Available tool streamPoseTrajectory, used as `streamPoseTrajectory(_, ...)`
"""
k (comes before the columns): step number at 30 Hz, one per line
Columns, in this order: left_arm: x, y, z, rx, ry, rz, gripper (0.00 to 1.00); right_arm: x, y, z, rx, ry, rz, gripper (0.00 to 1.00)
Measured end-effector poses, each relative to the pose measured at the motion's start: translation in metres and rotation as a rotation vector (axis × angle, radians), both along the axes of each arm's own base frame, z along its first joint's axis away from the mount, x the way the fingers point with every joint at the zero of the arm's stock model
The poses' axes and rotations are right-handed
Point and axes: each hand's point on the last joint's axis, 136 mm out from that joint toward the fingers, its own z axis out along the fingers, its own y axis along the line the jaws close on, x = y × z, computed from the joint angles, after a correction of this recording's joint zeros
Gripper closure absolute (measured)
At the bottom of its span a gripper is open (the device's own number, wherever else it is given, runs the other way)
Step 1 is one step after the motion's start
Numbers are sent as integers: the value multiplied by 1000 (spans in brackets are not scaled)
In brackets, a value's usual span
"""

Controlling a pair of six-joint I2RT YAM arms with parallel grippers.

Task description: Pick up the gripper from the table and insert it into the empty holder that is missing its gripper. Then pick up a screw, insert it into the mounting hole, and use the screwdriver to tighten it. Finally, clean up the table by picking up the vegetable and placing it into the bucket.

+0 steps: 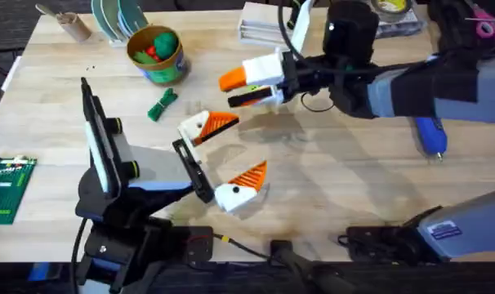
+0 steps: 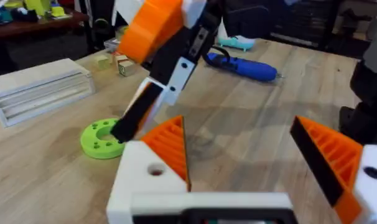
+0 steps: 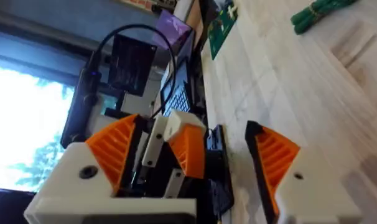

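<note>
My left gripper (image 1: 227,155) stands open low over the table (image 1: 337,180) at mid-table. Both of its white holders (image 2: 145,180) carry an orange ribbed wedge (image 2: 170,143), and one shows a mounting hole (image 2: 155,169). Just behind it hangs my right gripper (image 1: 247,88), open, fingers (image 3: 107,155) wide apart, with a white and orange piece showing beyond the gap. The blue screwdriver (image 1: 431,135) lies at the right. Left of the grippers lies the dark green vegetable (image 1: 162,104), close to the green bucket (image 1: 167,72). A screw is out of view.
A lime-green disc (image 2: 101,138) lies near the right gripper. At the back stand a brown cup (image 1: 72,24), stacked plates (image 1: 117,18) and clear boxes (image 1: 264,20). A green board (image 1: 6,188) sits at the left edge.
</note>
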Motion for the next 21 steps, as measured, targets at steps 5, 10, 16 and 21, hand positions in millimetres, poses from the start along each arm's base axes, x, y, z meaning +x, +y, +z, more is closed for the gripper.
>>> streamPoseTrajectory(5,0,0,-1,1,6,-2,8,53,-21,2,-24,-103,-218,9)
streamPoseTrajectory(10,-1,0,-1,1,7,-5,8,84,-29,-10,-154,-123,-342,9)
streamPoseTrajectory(16,-1,-1,-1,1,7,-9,9,90,-66,-21,-605,-294,-470,9)
streamPoseTrajectory(21,-2,-1,-1,1,7,-12,8,71,-81,-11,-813,-495,-435,8)
